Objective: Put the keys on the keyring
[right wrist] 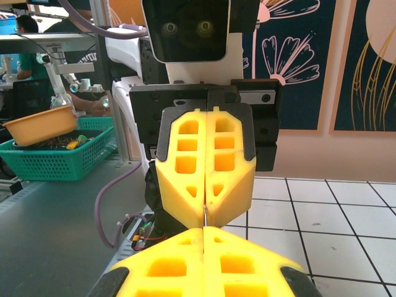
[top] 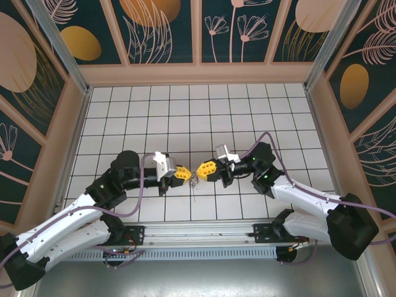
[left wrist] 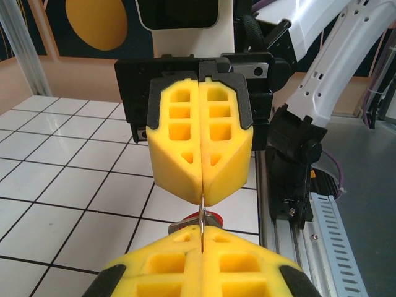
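Note:
My left gripper (top: 184, 172) and right gripper (top: 203, 169) meet tip to tip over the tiled floor. Both are shut on a thin silvery ring of the keyring (left wrist: 202, 213), seen edge-on as it runs from one gripper's seam into the other's. That metal edge (right wrist: 203, 216) also shows in the right wrist view, between my right gripper (right wrist: 204, 232) and the left fingers (right wrist: 185, 167) facing it. In the left wrist view, the key's red head (left wrist: 215, 217) peeks out just behind my left gripper (left wrist: 202, 232), below the right fingers (left wrist: 179, 148). A small dangling part of the keyring (top: 194, 181) hangs under the tips.
The metal rail (top: 204, 238) with the arm bases runs along the near edge. Wooden walls (top: 198, 74) close the floor at the back and sides. A green basket (right wrist: 49, 158) holding an orange bowl stands off the table, seen in the right wrist view.

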